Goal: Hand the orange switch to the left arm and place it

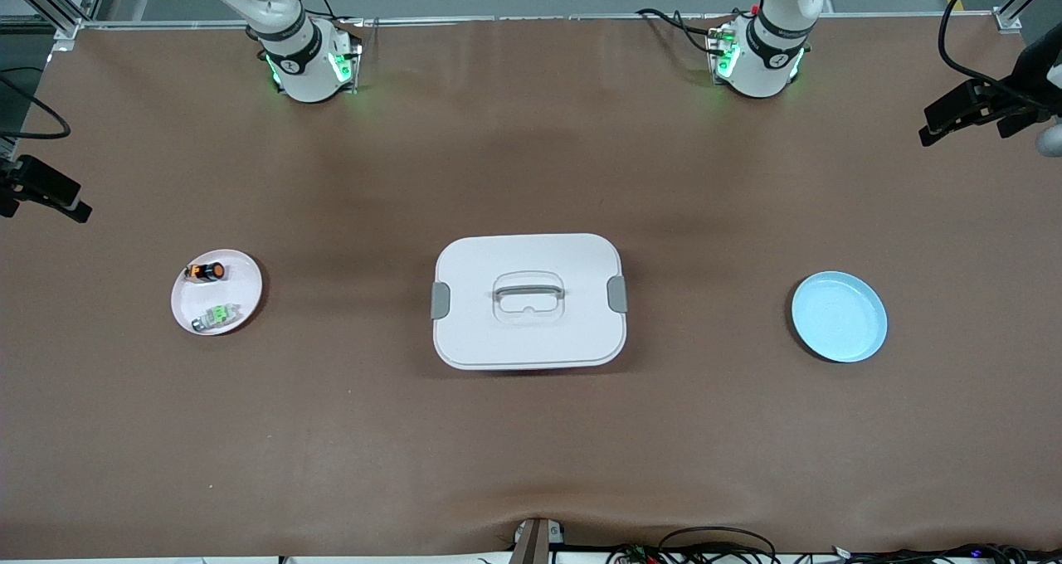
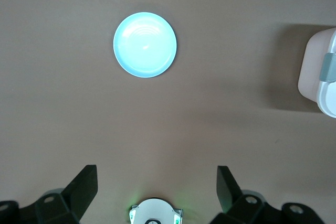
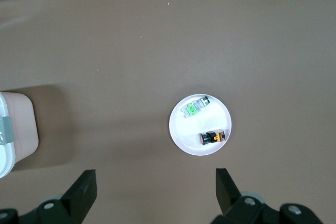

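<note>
With both spread-open grippers, right gripper (image 3: 152, 187) and left gripper (image 2: 156, 184), high over the table, the right should descend squarely onto the orange switch (image 1: 207, 271) lying on the white plate (image 1: 243, 286), sparing the green switch (image 1: 217, 315).

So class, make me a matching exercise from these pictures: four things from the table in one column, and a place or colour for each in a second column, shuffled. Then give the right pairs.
Things:
1. orange switch
2. green-and-grey switch
3. box
4. blue plate

Descriptions:
A. empty, toward the left arm's end of the table
B. on the white plate, the part nearer the front camera
C. mid-table, white with grey clasps
D. on the white plate, the part farther from the front camera

Pairs: 1-D, 2-B, 3-C, 4-A
</note>
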